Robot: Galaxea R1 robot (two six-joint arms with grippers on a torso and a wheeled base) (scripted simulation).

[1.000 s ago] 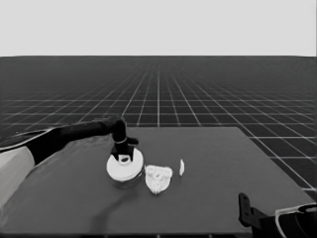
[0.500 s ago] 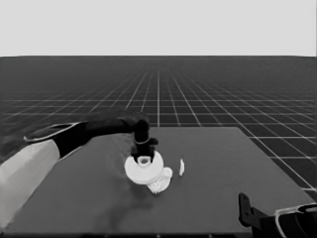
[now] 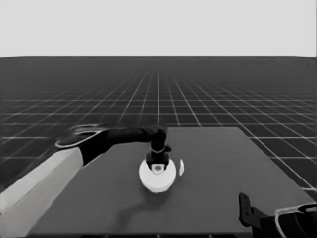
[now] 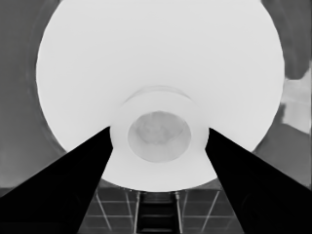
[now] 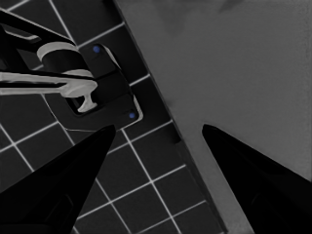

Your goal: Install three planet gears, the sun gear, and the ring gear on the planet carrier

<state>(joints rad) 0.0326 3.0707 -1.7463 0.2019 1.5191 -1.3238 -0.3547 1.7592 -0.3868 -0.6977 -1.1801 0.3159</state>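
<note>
Seating the larger round part: the step judged to be in hand.

Item: larger round part [image 3: 157,182], the task's ring gear. White, thick, with a raised hub around a small central hole. It sits near the middle of the worktop [image 3: 223,163], directly under the left gripper. A soft shadow lies on the worktop just in front of it, so it may be hanging slightly clear of what is below; whether it is fully down cannot be told.

Item: left gripper [image 3: 158,166], on the arm reaching in from the left. It points straight down on the part's centre. In the left wrist view, its two fingers [image 4: 92,161] press against opposite sides of the hub, spread wide around it and holding the part by that hub.

Item: smaller round part and gears. Not visible anywhere; judged to be hidden beneath the larger part.

Item: thin white piece [image 3: 182,166]. It stands on edge just beside the larger part, on its right, and apart from it.

Item: right gripper [image 3: 244,210], parked at the worktop's near right corner with its fingers spread wide and holding nothing.

Handling notes, as judgement:
- Keep the part level and centred over whatever lies below.
- Lower it slowly, so that inner teeth can mesh rather than ride up on the gears.
- Let go only once the rim sits evenly all round.
- Lift straight up afterwards, so the hub is not dragged sideways.
</note>
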